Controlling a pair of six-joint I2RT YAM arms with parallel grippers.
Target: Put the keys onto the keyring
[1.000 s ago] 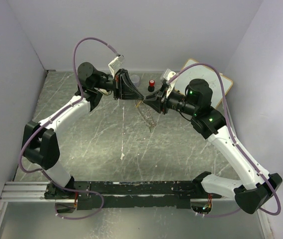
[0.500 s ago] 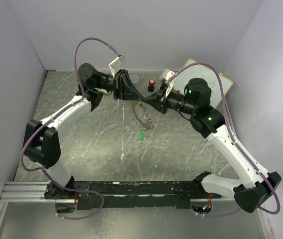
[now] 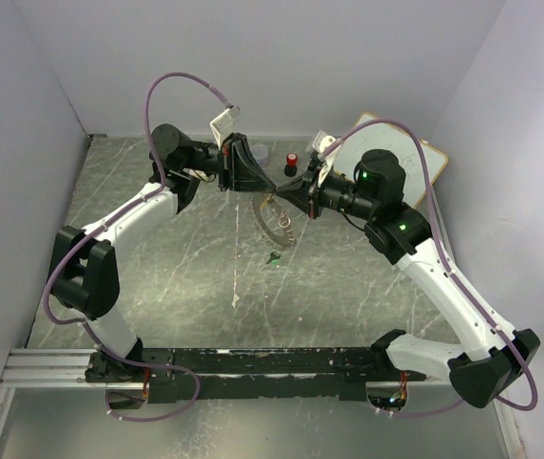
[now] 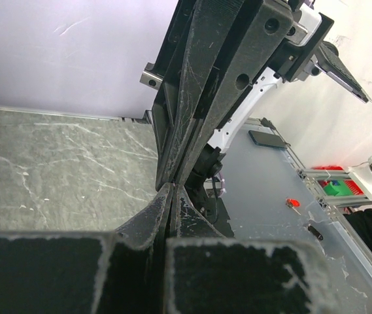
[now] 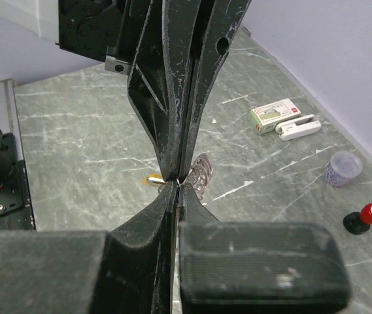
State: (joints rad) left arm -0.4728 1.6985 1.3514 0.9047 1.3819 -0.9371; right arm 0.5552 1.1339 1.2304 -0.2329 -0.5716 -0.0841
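My left gripper [image 3: 268,189] and right gripper [image 3: 278,194] meet tip to tip above the back middle of the table. The silvery toothed keyring [image 3: 276,228] hangs below that meeting point. My left gripper [image 4: 170,186] is shut on the ring's top. My right gripper [image 5: 178,186] is shut too, its tips touching the same spot; whether it pinches the wire I cannot tell. In the right wrist view the keyring [image 5: 202,171] shows just right of the tips and the yellow-orange key [image 5: 153,178] just left of them. The green key [image 3: 272,257] hangs in the air under the ring.
A red-capped black knob [image 3: 292,161] and a small grey cup [image 3: 261,152] stand near the back wall. A white stapler [image 5: 293,127] and a small box [image 5: 274,112] lie beyond them. A pale board [image 3: 424,158] leans at the back right corner.
My right gripper has shut. The green key has dropped onto the table below the ring. The keyring has turned, still hanging under the tips.
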